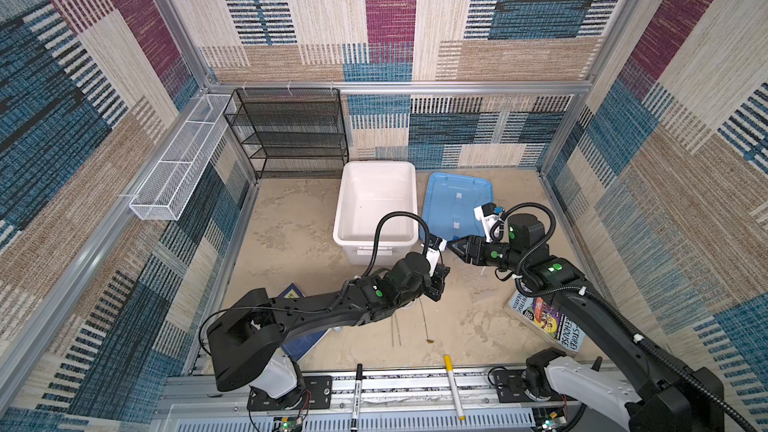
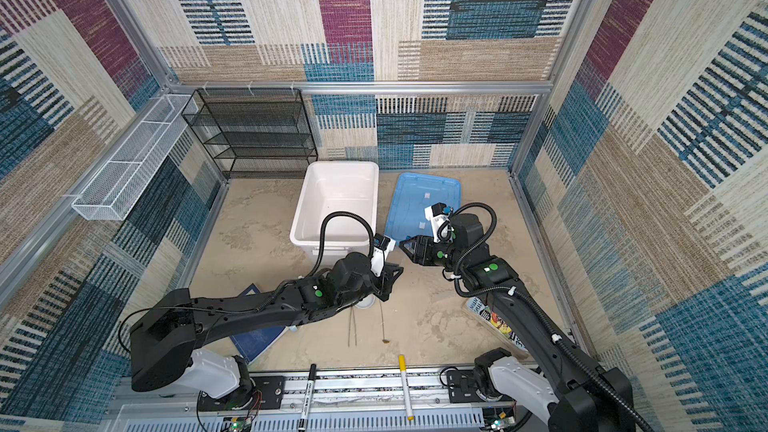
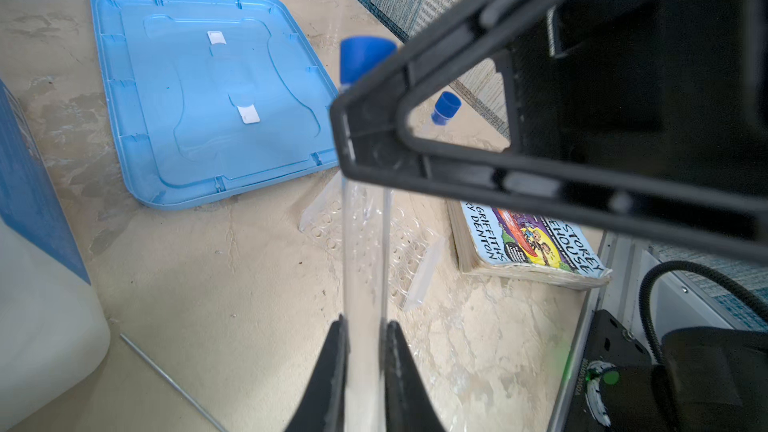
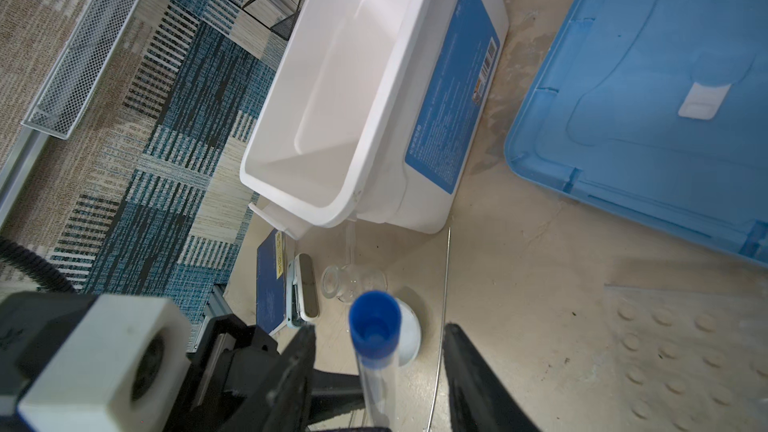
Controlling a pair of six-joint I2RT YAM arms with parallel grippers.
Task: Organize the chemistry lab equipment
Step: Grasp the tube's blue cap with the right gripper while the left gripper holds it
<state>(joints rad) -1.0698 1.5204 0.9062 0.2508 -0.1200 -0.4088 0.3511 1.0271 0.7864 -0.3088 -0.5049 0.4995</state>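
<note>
Plainly, the risk lay in the handover. The left tool (image 3: pixel 365 326) was clamped on a clear blue-capped test tube (image 3: pixel 365 251) at the end away from the cap. It held the tube in the air just in front of the white bin (image 4: pixel 332 76), with the clear plastic rack (image 3: pixel 405 255) lying on the worktop (image 3: pixel 232 284) near by. The right tool (image 4: pixel 380 328) stood partly open around the capped end. A gap showed on each side, so it touched and held nothing.

If the left tool let go before the right had a firm grip, the smooth tube would likely slip and drop onto the worktop. A close that met the tube off centre could lever it askew in the left tool's grip. A pinch on the cap alone might pull the cap loose.
</note>
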